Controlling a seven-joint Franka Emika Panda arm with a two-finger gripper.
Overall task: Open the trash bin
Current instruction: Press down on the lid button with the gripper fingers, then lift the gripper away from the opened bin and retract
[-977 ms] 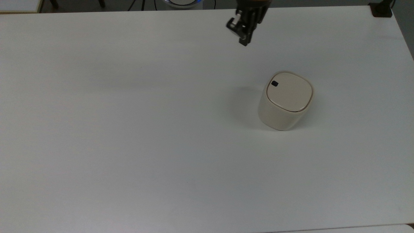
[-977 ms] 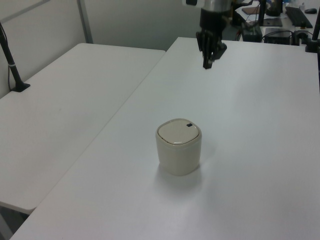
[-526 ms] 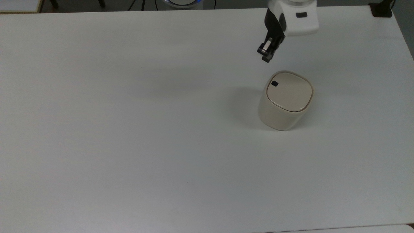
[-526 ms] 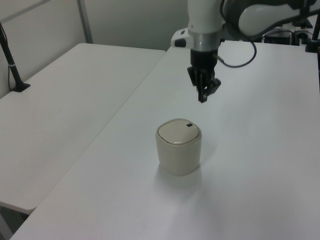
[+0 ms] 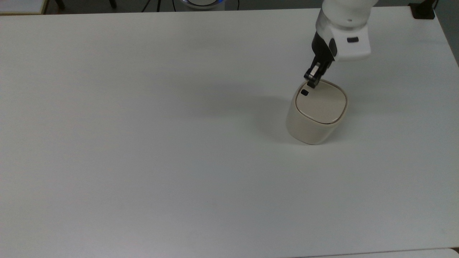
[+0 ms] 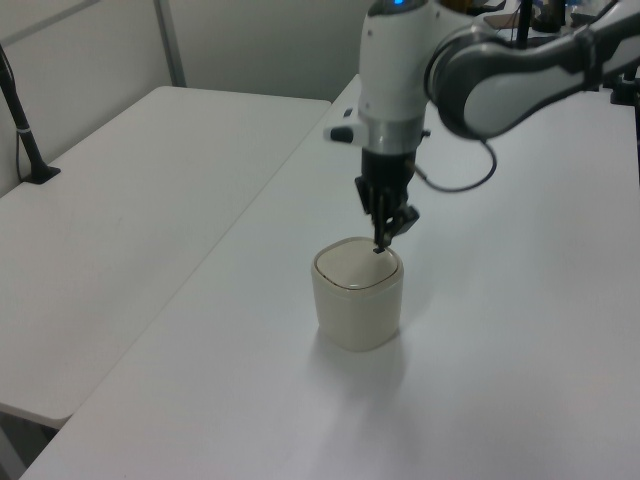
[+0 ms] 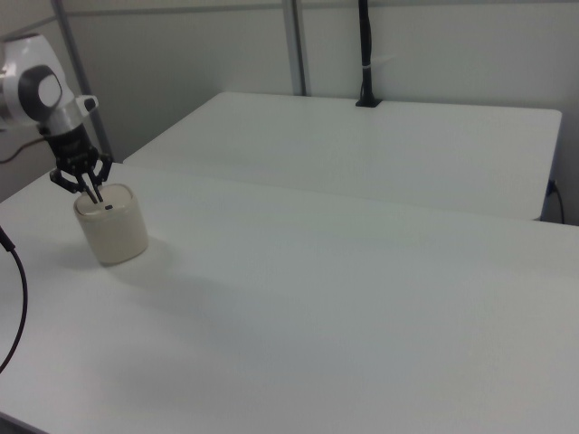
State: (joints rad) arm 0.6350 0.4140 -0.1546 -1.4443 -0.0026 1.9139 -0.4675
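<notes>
The cream trash bin (image 5: 309, 129) stands on the white table (image 5: 143, 143) in the top view's right half, its flat lid (image 5: 324, 102) down. A small black button (image 5: 304, 92) sits at the lid's upper-left corner. My gripper (image 5: 311, 83) points down with its fingers together, the tips just above that corner, right beside the button and holding nothing. In the left view the gripper (image 6: 381, 243) hangs over the far corner of the bin (image 6: 356, 305). In the right view the gripper (image 7: 94, 196) hovers over the bin (image 7: 113, 233), and the button (image 7: 108, 207) shows beside the tips.
A second white table (image 6: 120, 200) adjoins on the left view's left, with a black clamped pole (image 6: 22, 125) on it. A black clamp (image 5: 423, 10) sits at the top view's upper-right table corner. A dark cable (image 7: 16, 298) hangs at the right view's left edge.
The arm has swung from the table's far edge down toward the bin. The gripper tips have dropped from well clear of the bin to just above the lid's button corner. The lid stays down.
</notes>
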